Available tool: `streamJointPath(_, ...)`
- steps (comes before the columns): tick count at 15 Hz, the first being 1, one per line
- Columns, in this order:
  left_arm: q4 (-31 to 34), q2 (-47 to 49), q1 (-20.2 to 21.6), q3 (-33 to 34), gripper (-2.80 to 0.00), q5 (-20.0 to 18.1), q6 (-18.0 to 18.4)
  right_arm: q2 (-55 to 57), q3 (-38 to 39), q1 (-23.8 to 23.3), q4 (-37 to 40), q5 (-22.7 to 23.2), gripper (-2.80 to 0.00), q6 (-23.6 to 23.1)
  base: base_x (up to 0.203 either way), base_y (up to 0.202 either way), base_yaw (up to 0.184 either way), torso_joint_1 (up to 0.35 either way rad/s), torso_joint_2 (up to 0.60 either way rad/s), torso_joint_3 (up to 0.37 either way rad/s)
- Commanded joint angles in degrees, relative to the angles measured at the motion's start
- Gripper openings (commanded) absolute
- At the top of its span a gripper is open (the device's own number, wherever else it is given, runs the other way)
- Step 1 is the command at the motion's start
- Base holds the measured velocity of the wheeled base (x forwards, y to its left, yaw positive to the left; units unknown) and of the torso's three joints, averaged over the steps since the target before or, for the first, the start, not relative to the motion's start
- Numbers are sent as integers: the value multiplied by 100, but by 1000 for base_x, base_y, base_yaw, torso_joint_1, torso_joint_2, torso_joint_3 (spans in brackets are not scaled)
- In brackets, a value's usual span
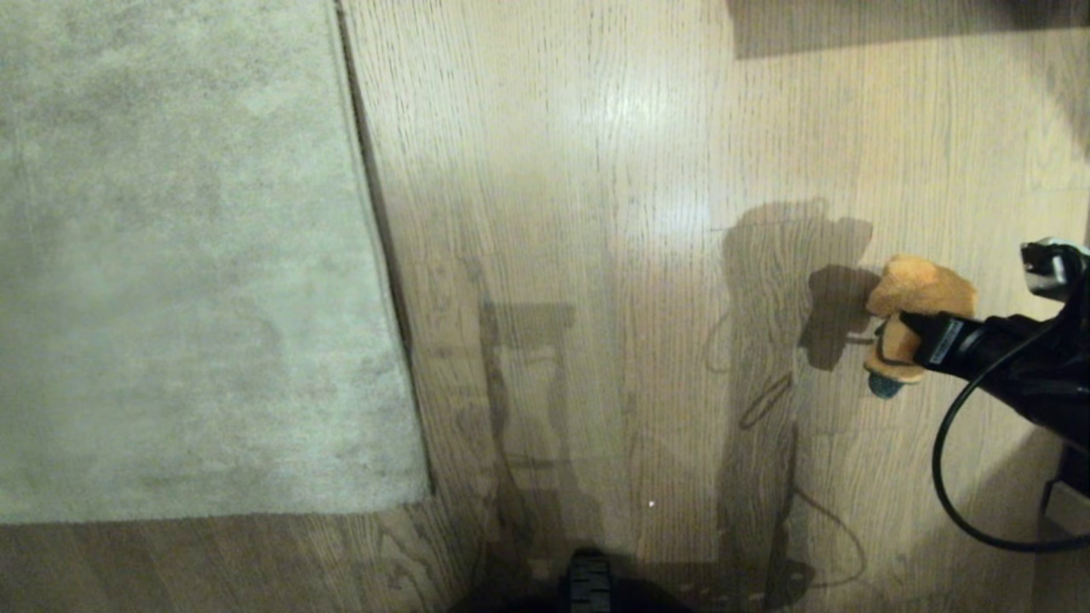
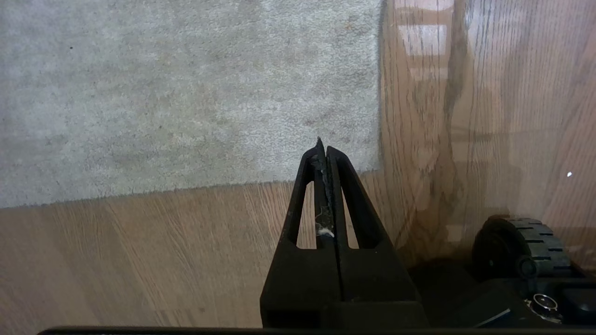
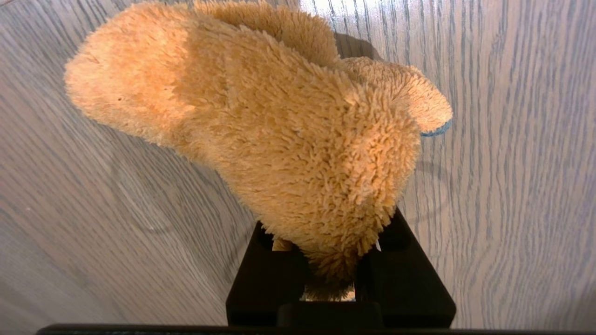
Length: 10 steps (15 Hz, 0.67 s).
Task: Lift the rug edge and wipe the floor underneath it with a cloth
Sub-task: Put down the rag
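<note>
The pale grey-beige rug [image 1: 187, 255] lies flat on the left, its rug edge [image 1: 375, 221] running down to a corner [image 1: 423, 498]. The oak-look floor [image 1: 596, 213] fills the middle and right. My right gripper [image 1: 911, 328] reaches in from the right, above the bare floor and far from the rug, shut on the fluffy orange cloth [image 1: 924, 289], which has a teal tip. In the right wrist view the cloth [image 3: 279, 130] bulges out of the right gripper [image 3: 333, 260] and hides its fingertips. My left gripper [image 2: 322, 148] is shut and empty, above the rug corner [image 2: 378, 168].
A black cable [image 1: 945, 477] loops below the right arm. A dark part of my base [image 1: 588, 583] shows at the bottom edge, and a base wheel [image 2: 526, 242] shows in the left wrist view. A dark shadowed band [image 1: 851, 25] crosses the top right.
</note>
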Motion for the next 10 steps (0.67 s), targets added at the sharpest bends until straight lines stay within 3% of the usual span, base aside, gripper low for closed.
streamJointPath(1,0,0,-6,0,-280,-1,-2,85,-22,0,-139,-2,-280,13,0,0,0,0,0,0)
streamJointPath(7,0,0,3,0,-280,-1,-2,453,-408,5,-225,-5,-280,40,0,0,0,0,0,0)
streamJointPath(8,0,0,3,0,-280,-1,-2,490,-466,0,-221,-11,0,38,0,0,0,0,0,0)
streamJointPath(10,0,0,3,0,-280,-1,-2,618,-522,8,-249,-34,0,23,0,0,0,0,0,0)
